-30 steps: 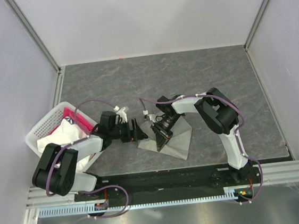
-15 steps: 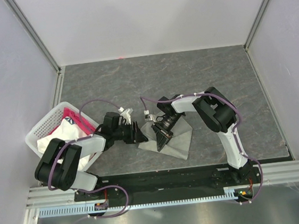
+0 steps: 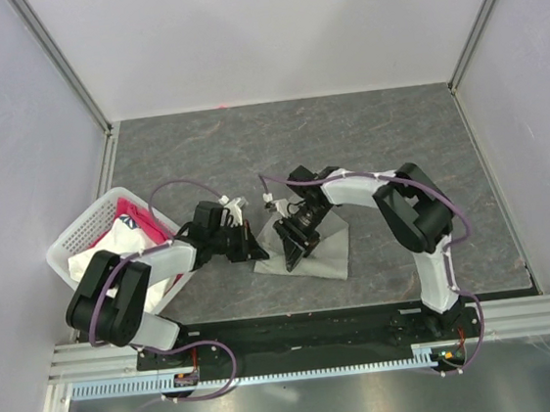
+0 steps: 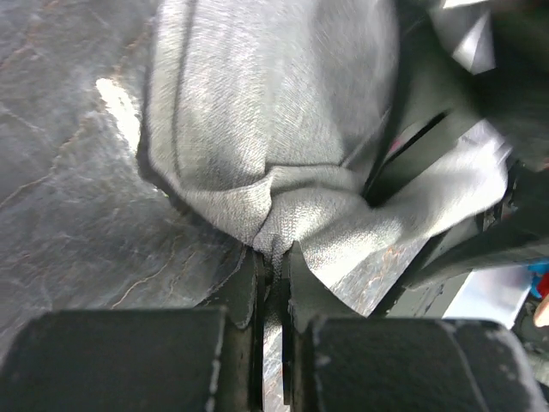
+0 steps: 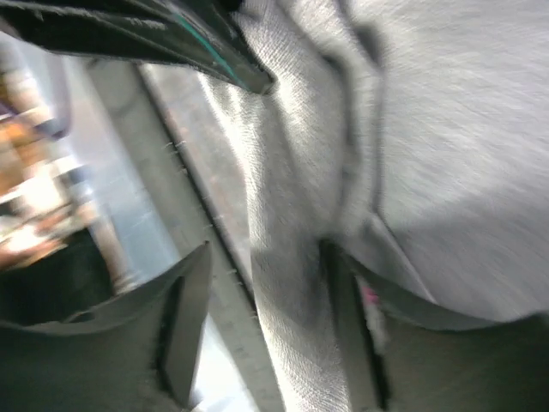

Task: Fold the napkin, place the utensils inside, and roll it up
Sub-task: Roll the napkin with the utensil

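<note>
The grey-green napkin [image 3: 324,252] lies bunched and partly folded on the dark table between the two arms. My left gripper [image 3: 250,242] is at its left corner, and in the left wrist view the left gripper [image 4: 273,259] is shut on a pinched fold of the napkin [image 4: 274,120]. My right gripper [image 3: 292,251] sits over the napkin's left part. In the right wrist view the right gripper [image 5: 266,253] stands open, with a ridge of napkin [image 5: 446,129] lying loose between its fingers. The utensils are out of view.
A white basket [image 3: 74,237] holding pink and white cloths stands at the table's left edge, close behind the left arm. Grey walls enclose the table on three sides. The black base rail [image 3: 298,331] runs along the near edge.
The left gripper stayed at the napkin's left corner and shut on it. The right gripper opened and let go of the cloth, and the napkin settled a little flatter.
</note>
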Motion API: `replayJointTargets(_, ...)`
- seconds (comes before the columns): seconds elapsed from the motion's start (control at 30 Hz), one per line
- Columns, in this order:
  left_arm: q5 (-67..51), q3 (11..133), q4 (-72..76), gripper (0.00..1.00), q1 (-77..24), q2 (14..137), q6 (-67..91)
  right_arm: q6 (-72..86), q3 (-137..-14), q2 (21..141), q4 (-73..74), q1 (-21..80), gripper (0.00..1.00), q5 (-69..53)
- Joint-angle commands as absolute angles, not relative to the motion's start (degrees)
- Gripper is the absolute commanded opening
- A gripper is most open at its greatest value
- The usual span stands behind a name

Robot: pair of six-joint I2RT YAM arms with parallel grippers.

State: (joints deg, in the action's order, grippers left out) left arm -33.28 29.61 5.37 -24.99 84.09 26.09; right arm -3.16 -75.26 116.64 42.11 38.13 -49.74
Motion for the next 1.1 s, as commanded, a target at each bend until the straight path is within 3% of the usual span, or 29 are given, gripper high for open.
replayJointTargets(0.0,-32.1,33.0,-3.5,0.02,-25.2,86.0,27.2,-2.7,-72.3,105.7,34.4,38.0,0.69,-32.4)
replayJointTargets(0.1,-32.0,35.3,-7.3,0.02,-25.1,87.4,27.4,-1.9,-66.3,96.5,27.6,40.3,0.74,-26.8)
replayJointTargets(0.27,-33.4,38.6,-11.2,0.02,-25.0,89.4,26.7,-2.3,-54.9,84.2,16.5,50.5,0.80,-4.7)
replayJointTargets(0.57,-36.2,45.1,-18.5,0.02,-24.8,95.0,22.9,-9.3,-51.6,86.6,13.4,72.8,0.83,25.1)
replayJointTargets(0.93,-36.8,46.6,-20.7,0.02,-24.7,96.3,21.2,-12.8,-53.3,95.7,13.6,75.3,0.82,31.8)
replayJointTargets(1.07,-37.4,47.0,-20.9,0.02,-24.7,96.7,20.6,-13.9,-53.2,97.6,13.8,75.1,0.76,32.5)
